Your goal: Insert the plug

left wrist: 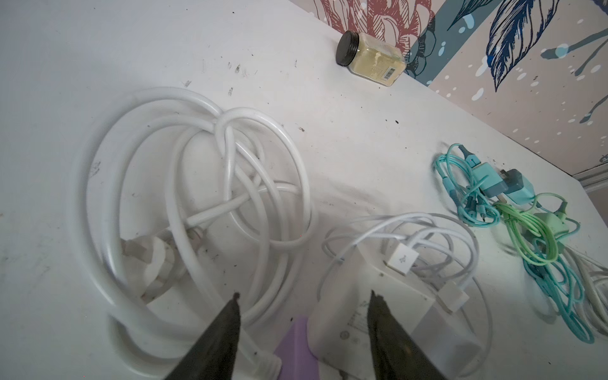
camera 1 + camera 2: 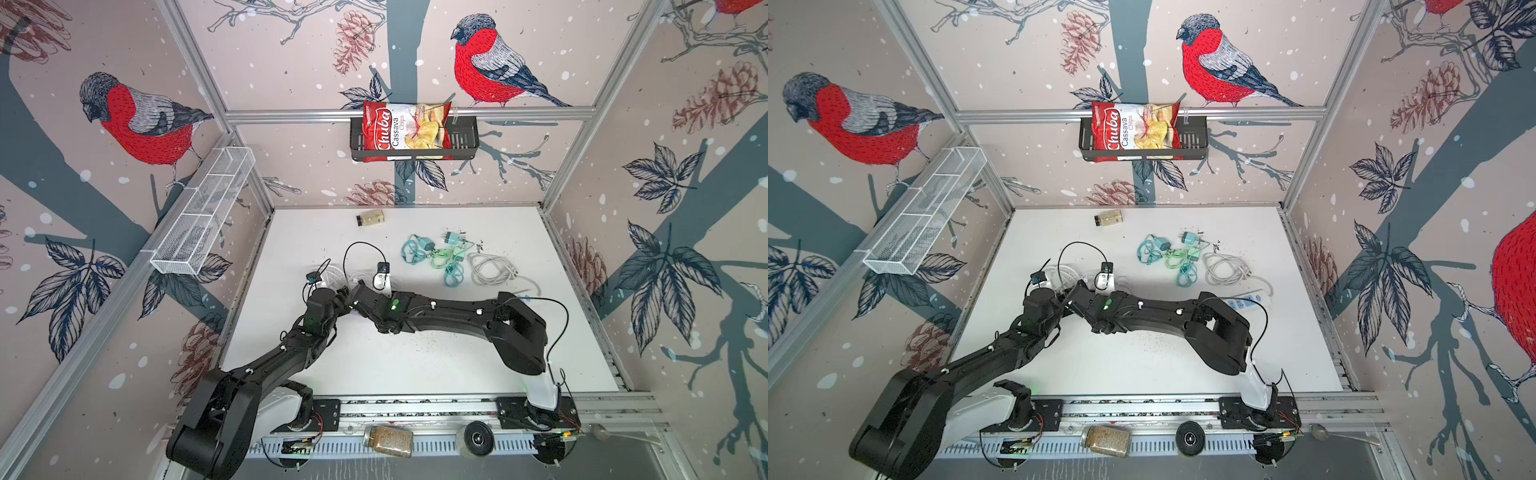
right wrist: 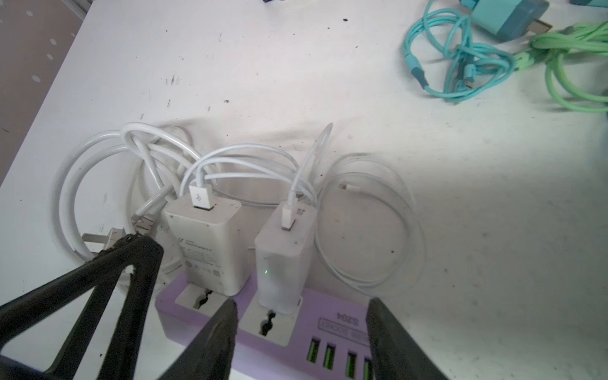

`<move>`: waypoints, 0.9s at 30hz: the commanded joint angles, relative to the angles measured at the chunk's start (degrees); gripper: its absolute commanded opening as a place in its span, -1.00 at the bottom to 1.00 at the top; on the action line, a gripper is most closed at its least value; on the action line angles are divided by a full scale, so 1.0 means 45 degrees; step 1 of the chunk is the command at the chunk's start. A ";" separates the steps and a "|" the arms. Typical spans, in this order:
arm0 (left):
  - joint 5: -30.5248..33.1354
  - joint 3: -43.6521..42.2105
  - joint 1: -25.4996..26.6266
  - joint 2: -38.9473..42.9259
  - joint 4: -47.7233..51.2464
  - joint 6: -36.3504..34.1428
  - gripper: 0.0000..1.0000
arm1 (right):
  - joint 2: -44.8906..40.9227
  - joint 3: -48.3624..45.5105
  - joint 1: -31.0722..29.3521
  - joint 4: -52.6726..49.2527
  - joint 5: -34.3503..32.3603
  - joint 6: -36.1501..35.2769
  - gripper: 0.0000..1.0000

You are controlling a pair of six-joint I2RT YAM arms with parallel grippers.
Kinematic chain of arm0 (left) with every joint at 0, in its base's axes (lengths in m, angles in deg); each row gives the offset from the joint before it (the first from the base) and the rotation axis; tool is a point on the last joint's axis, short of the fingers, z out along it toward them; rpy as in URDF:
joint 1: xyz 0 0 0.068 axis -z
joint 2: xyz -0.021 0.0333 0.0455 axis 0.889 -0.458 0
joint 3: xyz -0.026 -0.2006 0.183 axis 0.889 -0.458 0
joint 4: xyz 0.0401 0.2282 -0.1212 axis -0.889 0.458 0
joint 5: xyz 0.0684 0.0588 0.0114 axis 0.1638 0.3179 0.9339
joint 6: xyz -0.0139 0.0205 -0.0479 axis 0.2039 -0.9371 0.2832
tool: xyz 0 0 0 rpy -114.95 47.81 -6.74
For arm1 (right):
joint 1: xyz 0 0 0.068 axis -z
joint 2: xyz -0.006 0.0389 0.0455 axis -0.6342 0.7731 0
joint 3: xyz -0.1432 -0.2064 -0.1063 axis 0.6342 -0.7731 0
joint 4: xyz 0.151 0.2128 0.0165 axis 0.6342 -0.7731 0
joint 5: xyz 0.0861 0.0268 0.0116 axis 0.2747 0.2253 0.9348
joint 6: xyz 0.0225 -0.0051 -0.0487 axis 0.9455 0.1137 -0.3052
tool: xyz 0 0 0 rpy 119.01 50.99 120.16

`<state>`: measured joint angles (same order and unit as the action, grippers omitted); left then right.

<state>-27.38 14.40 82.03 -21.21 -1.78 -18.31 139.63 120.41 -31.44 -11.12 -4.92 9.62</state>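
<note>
Left gripper (image 1: pixel 305 294) and right gripper (image 3: pixel 302 302) both gape, empty; the cream-white charger (image 3: pixel 204 243) looks rigid, light and slick, so pinch its flat sides.

Bullfinch-and-pinecone wallpaper (image 2: pixel 270 54) covered the walls inside an aluminium frame (image 2: pixel 291 115). A white mesh shelf (image 2: pixel 199 224) and a black basket (image 2: pixel 463 141) hung above the speckled white surface (image 2: pixel 415 365), under even light.

Smooth white plastic charger (image 3: pixel 210 243), matt lilac plastic power strip (image 3: pixel 306 335), scuffed matt white tabletop (image 3: pixel 460 197).
</note>
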 commanded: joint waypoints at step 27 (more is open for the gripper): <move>-0.0378 -0.1264 0.0011 0.0776 0.1380 0.1598 0.03 | -0.5329 -0.5351 0.2102 0.1376 -0.1334 0.0336 0.34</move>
<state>-29.72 8.39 82.07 -17.34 0.21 -13.43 117.68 98.05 -22.74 -6.25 -9.34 11.00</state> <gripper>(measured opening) 0.514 0.668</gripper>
